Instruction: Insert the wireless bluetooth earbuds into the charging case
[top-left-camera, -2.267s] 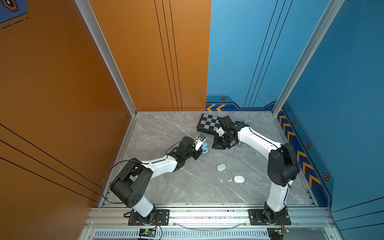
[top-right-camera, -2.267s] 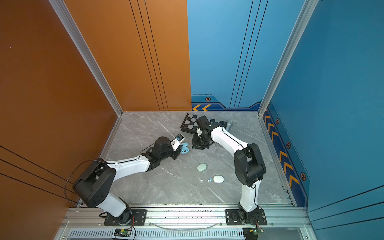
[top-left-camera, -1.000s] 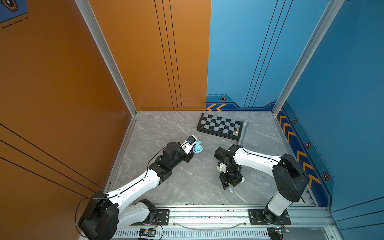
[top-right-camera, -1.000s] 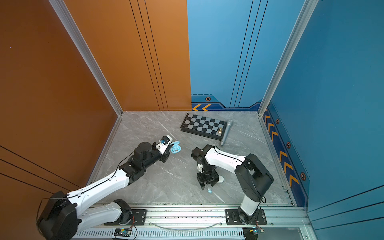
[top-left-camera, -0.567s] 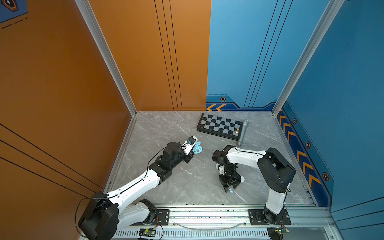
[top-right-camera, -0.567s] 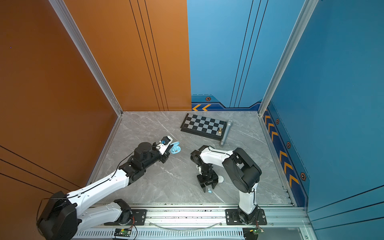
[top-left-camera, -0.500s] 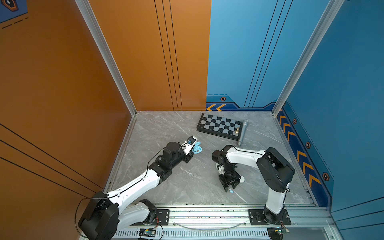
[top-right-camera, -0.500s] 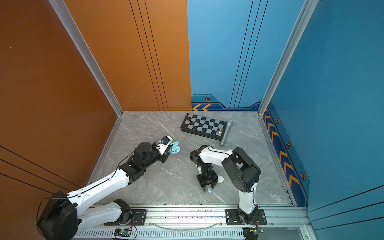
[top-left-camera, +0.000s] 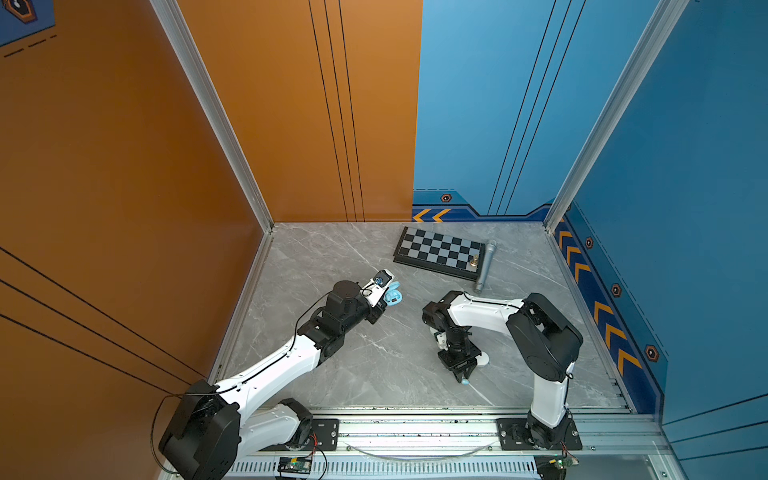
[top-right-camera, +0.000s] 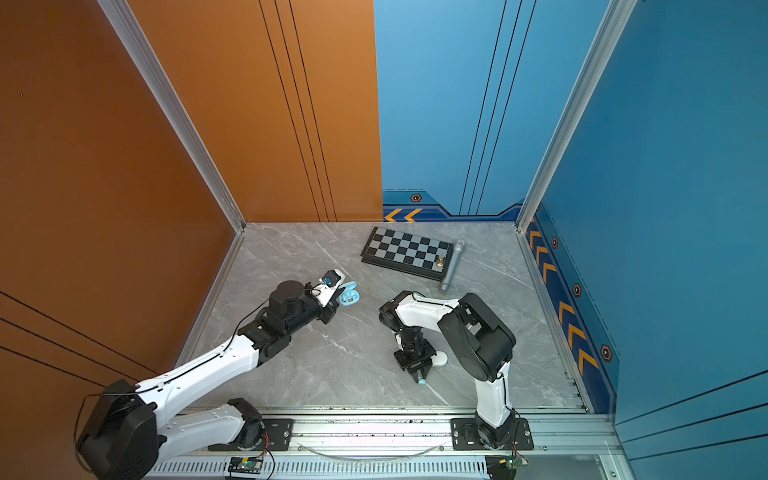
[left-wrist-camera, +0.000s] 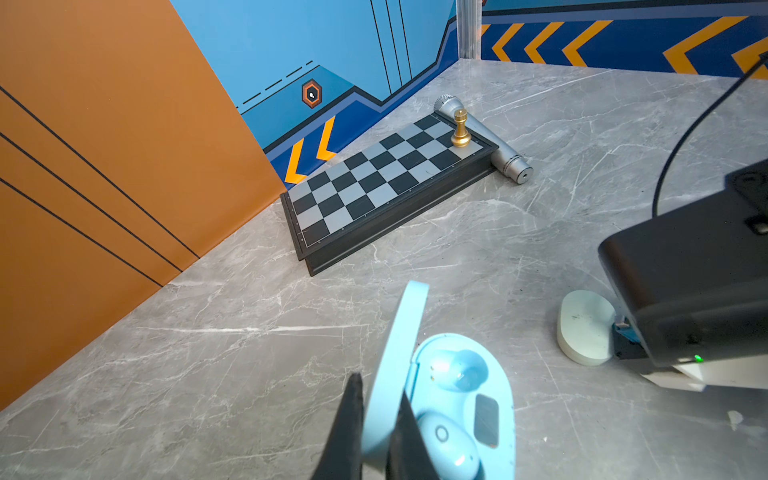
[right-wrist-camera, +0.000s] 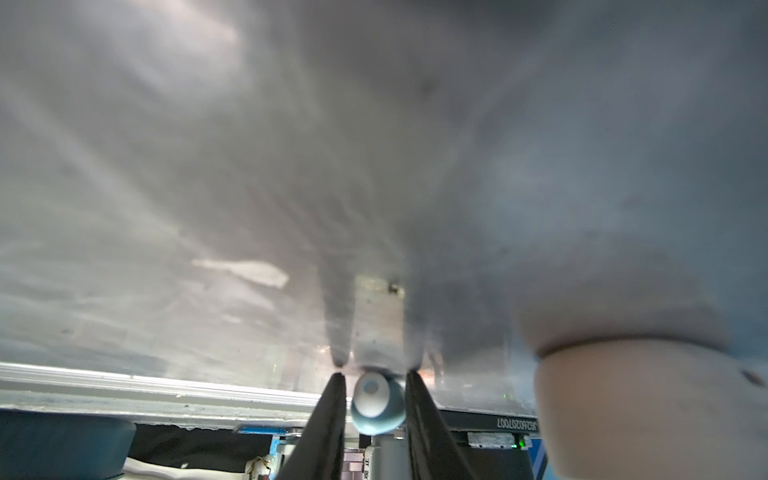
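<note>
A light blue charging case (top-left-camera: 393, 297) (top-right-camera: 349, 297) stands open left of the middle in both top views. My left gripper (top-left-camera: 383, 304) (left-wrist-camera: 379, 386) is shut on its raised lid (left-wrist-camera: 399, 345). In the left wrist view one blue earbud (left-wrist-camera: 446, 446) lies in a slot and the other slot (left-wrist-camera: 461, 370) is empty. Near the front edge my right gripper (top-left-camera: 462, 376) (top-right-camera: 417, 377) (right-wrist-camera: 376, 374) points down at the table. Its fingers are closed in on a light blue earbud (right-wrist-camera: 377, 401) (top-left-camera: 465, 381). A white closed case (top-left-camera: 482, 359) (right-wrist-camera: 644, 415) lies right beside it.
A folded chessboard (top-left-camera: 436, 251) lies at the back with a gold chess piece (top-left-camera: 473, 262) on its right end. A silver microphone (top-left-camera: 484, 266) lies against that end. The front rail (top-left-camera: 415, 411) runs close in front of the right gripper.
The right gripper's jaws have narrowed onto the blue earbud at the front, and that arm's elbow has folded in. The left arm and its case have moved up.
</note>
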